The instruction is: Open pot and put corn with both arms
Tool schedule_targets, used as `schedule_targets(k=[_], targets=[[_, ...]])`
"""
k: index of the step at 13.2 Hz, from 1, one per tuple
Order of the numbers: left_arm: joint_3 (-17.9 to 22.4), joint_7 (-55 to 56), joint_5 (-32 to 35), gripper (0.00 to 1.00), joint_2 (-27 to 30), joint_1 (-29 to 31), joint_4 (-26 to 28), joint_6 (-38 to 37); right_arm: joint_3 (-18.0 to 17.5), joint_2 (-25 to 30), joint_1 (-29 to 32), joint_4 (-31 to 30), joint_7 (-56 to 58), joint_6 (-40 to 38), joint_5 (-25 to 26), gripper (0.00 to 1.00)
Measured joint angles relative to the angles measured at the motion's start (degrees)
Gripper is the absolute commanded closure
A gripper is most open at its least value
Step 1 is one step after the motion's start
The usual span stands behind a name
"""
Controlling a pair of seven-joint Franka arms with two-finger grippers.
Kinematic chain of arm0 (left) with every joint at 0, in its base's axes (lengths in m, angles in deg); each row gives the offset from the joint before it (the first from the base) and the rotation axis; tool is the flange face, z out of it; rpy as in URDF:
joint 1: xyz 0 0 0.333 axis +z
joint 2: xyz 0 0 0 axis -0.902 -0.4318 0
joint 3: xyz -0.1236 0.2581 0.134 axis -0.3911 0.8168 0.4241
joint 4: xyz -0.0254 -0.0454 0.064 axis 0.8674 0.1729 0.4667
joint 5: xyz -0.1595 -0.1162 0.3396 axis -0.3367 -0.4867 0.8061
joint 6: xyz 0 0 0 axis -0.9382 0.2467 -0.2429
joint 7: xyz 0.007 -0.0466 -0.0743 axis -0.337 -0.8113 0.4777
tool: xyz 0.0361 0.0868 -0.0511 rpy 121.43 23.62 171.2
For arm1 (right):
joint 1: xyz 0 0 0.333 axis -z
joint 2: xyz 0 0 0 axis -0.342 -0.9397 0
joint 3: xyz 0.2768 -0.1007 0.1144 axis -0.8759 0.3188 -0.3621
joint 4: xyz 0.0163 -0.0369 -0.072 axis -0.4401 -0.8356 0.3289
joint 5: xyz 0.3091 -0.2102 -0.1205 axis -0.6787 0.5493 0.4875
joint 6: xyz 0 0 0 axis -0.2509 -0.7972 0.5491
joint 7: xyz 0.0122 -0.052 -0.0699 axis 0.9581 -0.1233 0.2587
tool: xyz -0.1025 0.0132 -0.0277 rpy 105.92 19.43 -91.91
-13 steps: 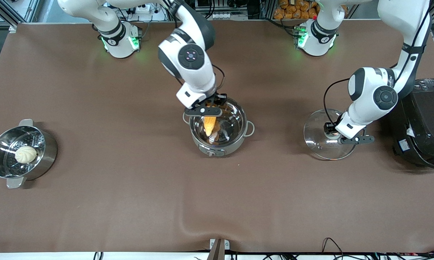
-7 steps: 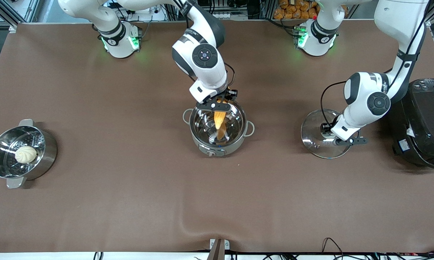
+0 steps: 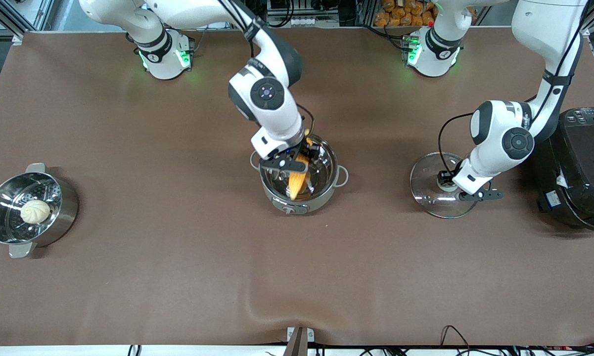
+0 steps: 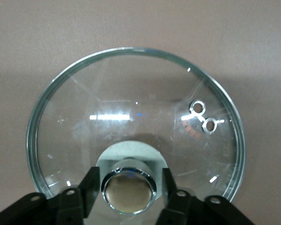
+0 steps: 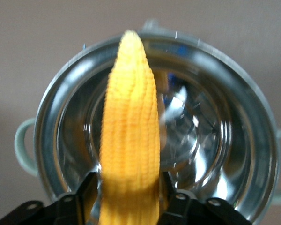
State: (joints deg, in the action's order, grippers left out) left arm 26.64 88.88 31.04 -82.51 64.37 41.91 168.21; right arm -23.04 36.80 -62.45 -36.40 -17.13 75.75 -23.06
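The grey-silver pot (image 3: pixel 332 159) stands open mid-table, its knob toward the front camera. My right gripper (image 3: pixel 297 167) is opening around the yellow corn (image 3: pixel 297 180), which points tip-down inside the pot's mouth. In the right wrist view the corn (image 5: pixel 131 122) runs out from between my fingers (image 5: pixel 91 185) over the shiny interior (image 5: pixel 210 140). The glass lid (image 3: pixel 428 195) lies toward the left arm's end of the table. My left gripper (image 3: pixel 447 184) is opening around its chrome knob (image 4: pixel 129 190), and the lid's glass (image 4: pixel 131 89) spreads out below.
A steel steamer pot (image 3: pixel 64 207) with a white bun (image 3: pixel 34 211) sits at the right arm's end. A black rice cooker (image 3: pixel 581 168) stands close beside the left arm's elbow. The brown cloth has a wrinkle (image 3: pixel 257 306) near the front edge.
My right gripper came down a little over the pot's mouth, and the corn now sits lower in the pot. My left gripper and the lid came down slightly.
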Motion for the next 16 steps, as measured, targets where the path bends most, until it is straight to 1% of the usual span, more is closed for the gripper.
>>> schedule_targets(k=[2, 4, 6, 8, 9, 10, 13, 16], targets=[[-0.2, 0.7, 0.0, 0.00, 0.0, -0.1, -1.1, -0.1, -0.1, -0.8, -0.2, 0.3, 0.0, 0.3, 2.0, 0.00], [-0.3, 0.9, 0.0, 0.00, 0.4, -0.1, -3.5, -1.9, 0.1, -0.8, 0.0, 0.9, -0.1, -1.9, 2.4, 0.00], [-0.3, 0.9, 0.0, 0.00, 1.7, -0.1, -8.2, -8.4, 1.3, 0.3, 1.8, 2.3, -0.2, -5.6, 4.8, 0.00], [-0.3, 0.9, 0.0, 0.00, 3.3, -0.1, -14.6, -17.1, 5.2, 3.0, 4.4, 3.2, 1.2, -7.7, 7.8, 0.00], [-0.4, 0.8, 0.0, 0.00, 4.1, -0.1, -17.8, -21.1, 6.9, 4.5, 6.4, 3.2, 5.3, -8.4, 8.3, 0.00], [-0.7, 0.7, 0.0, 0.00, 4.9, -0.1, -20.8, -24.4, 7.9, 5.7, 8.9, 3.2, 11.2, -9.1, 8.4, 0.00], [-1.8, 0.7, 0.0, 0.00, 6.6, -0.2, -28.6, -32.7, 8.5, 8.3, 16.8, 3.3, 25.5, -13.2, 8.4, 0.00], [-2.5, 0.7, 0.0, 0.00, 7.6, -0.2, -36.2, -41.2, 8.7, 11.1, 23.9, 3.4, 38.7, -22.1, 8.2, 0.00]])
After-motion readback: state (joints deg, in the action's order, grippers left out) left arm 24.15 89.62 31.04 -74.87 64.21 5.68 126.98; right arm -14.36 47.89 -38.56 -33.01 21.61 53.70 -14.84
